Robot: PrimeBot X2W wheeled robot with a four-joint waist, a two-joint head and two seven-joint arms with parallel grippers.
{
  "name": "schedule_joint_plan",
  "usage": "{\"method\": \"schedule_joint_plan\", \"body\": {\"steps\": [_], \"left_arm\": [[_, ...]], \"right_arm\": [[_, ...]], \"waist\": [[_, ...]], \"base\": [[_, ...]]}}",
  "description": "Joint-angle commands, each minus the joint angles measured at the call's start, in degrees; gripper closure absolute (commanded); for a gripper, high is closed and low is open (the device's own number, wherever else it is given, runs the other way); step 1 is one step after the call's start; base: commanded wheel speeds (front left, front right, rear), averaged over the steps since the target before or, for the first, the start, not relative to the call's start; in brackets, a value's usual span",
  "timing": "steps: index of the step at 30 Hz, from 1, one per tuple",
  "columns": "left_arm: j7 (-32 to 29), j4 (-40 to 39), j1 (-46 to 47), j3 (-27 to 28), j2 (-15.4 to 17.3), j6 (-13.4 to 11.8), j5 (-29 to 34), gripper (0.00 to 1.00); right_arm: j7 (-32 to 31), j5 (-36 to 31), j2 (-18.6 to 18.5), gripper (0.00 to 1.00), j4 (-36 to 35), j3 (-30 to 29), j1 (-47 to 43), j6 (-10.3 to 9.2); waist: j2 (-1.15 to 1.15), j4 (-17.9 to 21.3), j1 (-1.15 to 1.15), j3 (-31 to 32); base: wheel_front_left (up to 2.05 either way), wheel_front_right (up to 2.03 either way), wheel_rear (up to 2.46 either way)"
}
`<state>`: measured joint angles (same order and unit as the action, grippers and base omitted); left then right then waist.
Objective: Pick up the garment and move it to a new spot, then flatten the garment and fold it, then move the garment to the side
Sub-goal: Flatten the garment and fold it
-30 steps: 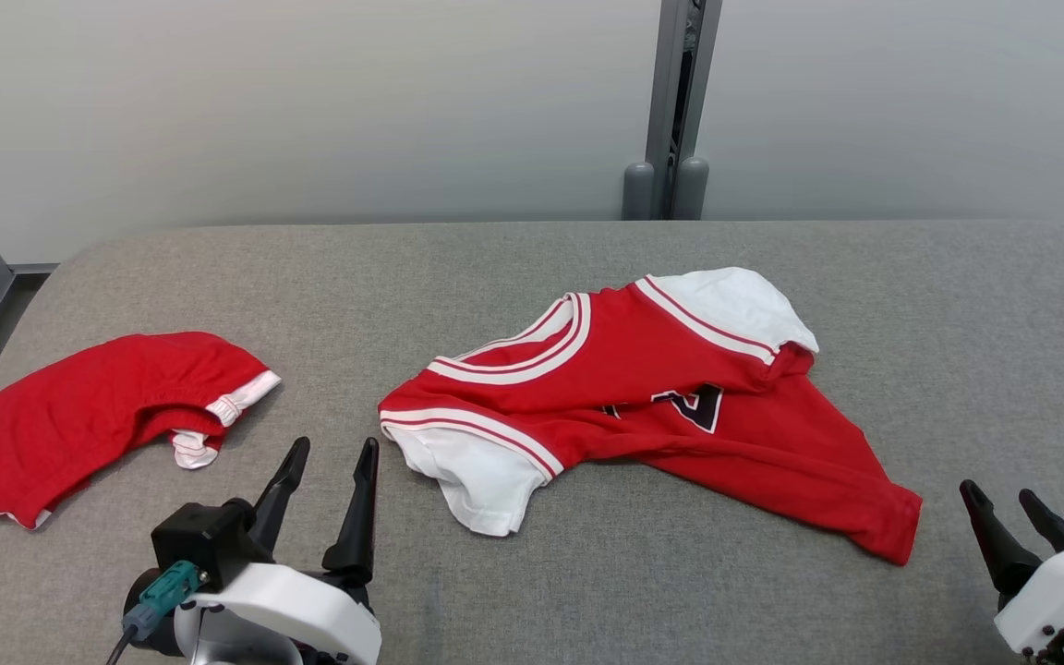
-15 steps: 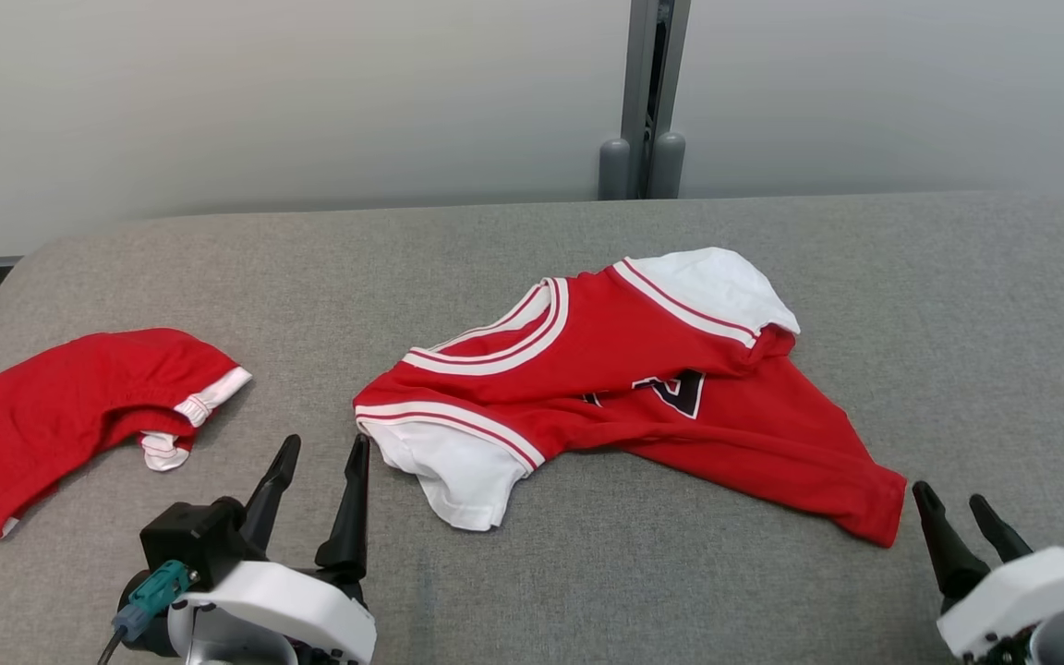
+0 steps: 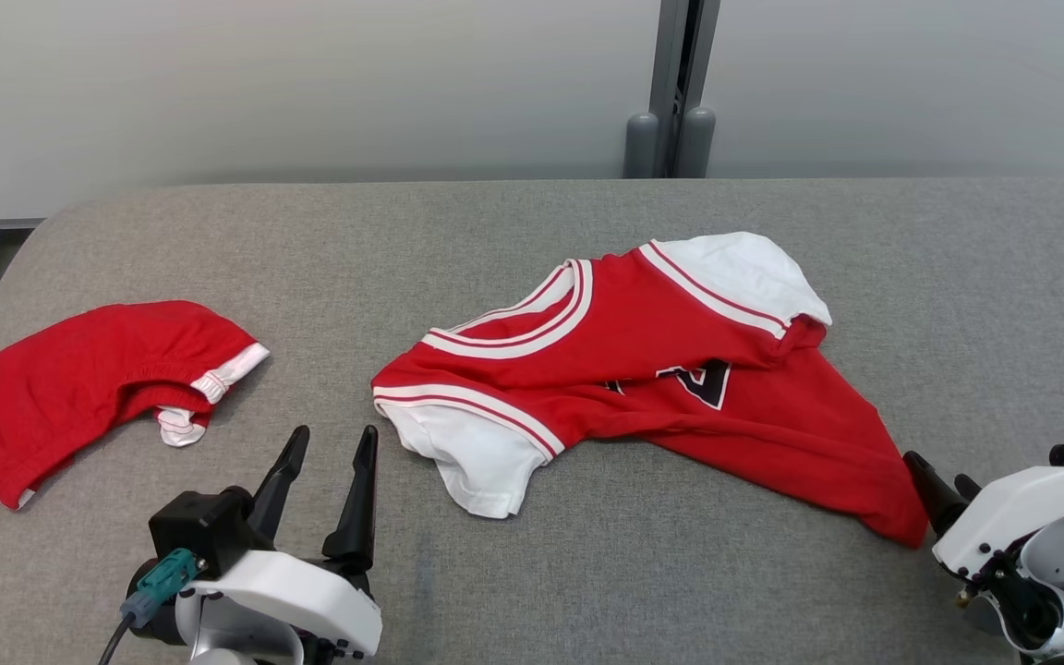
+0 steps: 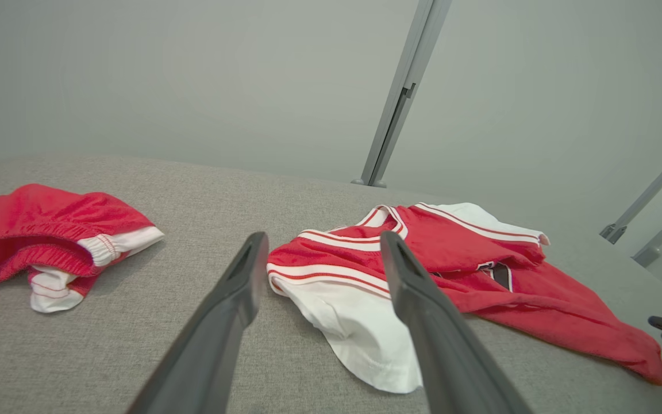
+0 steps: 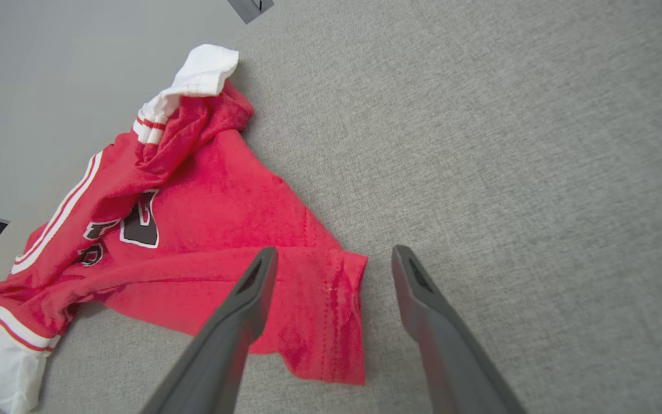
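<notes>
The garment (image 3: 661,388), a red jersey with white sleeves, striped trim and a dark number, is lying crumpled on a grey fabric-covered table (image 3: 532,231) in the head view. It is resting between the two grippers, a little ahead of them. The left gripper (image 3: 335,434) is holding its two dark fingers spread apart, with nothing in them. The jersey's near white sleeve is lying just to the right of its fingertips, not touching them. A second red piece (image 3: 79,388) with a white cuff is lying to that gripper's left, apart from it. The right gripper (image 3: 937,469) is pointing its fingers at the jersey's red hem corner, just beside it.

In the left wrist view, the left gripper (image 4: 324,237) is showing its fingers wide open with nothing between them. The garment (image 4: 469,270) is lying just ahead and to the right, and the second red piece (image 4: 38,230) is lying ahead to the left.

In the right wrist view, the right gripper (image 5: 334,251) is holding its fingers wide apart, gripping nothing. The garment's (image 5: 210,230) hem corner is lying below the gap between them, and whether a finger is touching the cloth cannot be told. The rest of the jersey is stretching away ahead and to the left.
</notes>
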<state>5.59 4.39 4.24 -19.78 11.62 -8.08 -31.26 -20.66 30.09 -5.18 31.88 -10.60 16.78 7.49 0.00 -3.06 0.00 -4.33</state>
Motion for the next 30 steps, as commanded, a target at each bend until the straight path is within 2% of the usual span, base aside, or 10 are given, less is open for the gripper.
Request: {"method": "schedule_joint_plan", "body": {"steps": [1,2,3,5,6,7,15,25,26,30], "left_arm": [[0.3,0.16,1.14,0.01,0.15,0.29,-0.04,0.0],[0.32,0.26,1.15,-0.01,0.17,0.29,-0.1,0.0],[0.34,0.35,1.13,-0.03,0.18,0.28,-0.16,0.0],[0.36,0.47,1.15,-0.09,0.2,0.2,-0.26,0.0],[0.4,0.5,1.14,-0.1,0.22,0.17,-0.3,0.0],[0.41,0.51,1.11,-0.1,0.25,0.11,-0.35,0.0],[0.43,0.64,0.99,-0.2,0.43,-0.3,-0.57,0.0],[0.58,0.76,0.2,-0.39,0.38,-0.61,-0.87,0.0],[0.58,0.74,0.19,-0.39,0.42,-0.65,-0.93,0.0],[0.38,0.6,0.59,-0.63,0.54,-0.57,-0.95,0.0]], "right_arm": [[-0.23,-0.61,0.02,0.0,0.23,-0.4,0.72,0.01],[-0.42,-0.62,0.17,0.14,0.61,-0.71,0.92,0.01],[-0.36,-0.76,0.28,0.44,0.86,-0.96,1.09,0.01],[-0.43,-1.0,0.43,0.75,1.21,-1.23,1.49,0.01],[-0.37,-0.97,0.51,0.82,1.28,-1.33,1.6,0.01],[-0.38,-0.96,0.62,1.0,1.44,-1.49,1.6,0.01],[0.95,-0.6,1.21,1.0,0.33,-0.68,0.94,0.01],[0.02,0.1,1.44,1.0,-5.17,1.49,-3.92,0.01],[0.07,-0.18,1.48,0.01,-5.65,1.4,-4.28,0.01],[-0.24,-1.61,1.66,0.0,-5.82,0.78,-4.29,0.01]], "waist": [[0.0,-0.19,0.0,-0.01],[0.0,-0.29,0.0,0.0],[0.0,-0.37,0.0,0.02],[0.0,-0.47,0.0,0.0],[0.0,-0.49,0.0,0.02],[0.0,-0.48,0.0,0.02],[0.0,-0.02,0.0,0.12],[0.0,0.69,0.0,1.02],[0.0,0.8,0.0,1.02],[0.0,0.95,0.0,0.68]], "base": [[0.0,0.0,0.0],[0.0,0.0,0.0],[0.0,0.0,0.0],[0.0,0.0,0.0],[0.0,0.0,0.0],[0.0,0.0,0.0],[0.0,0.0,0.0],[0.0,0.0,0.0],[0.0,0.0,0.0],[0.0,0.0,0.0]]}}
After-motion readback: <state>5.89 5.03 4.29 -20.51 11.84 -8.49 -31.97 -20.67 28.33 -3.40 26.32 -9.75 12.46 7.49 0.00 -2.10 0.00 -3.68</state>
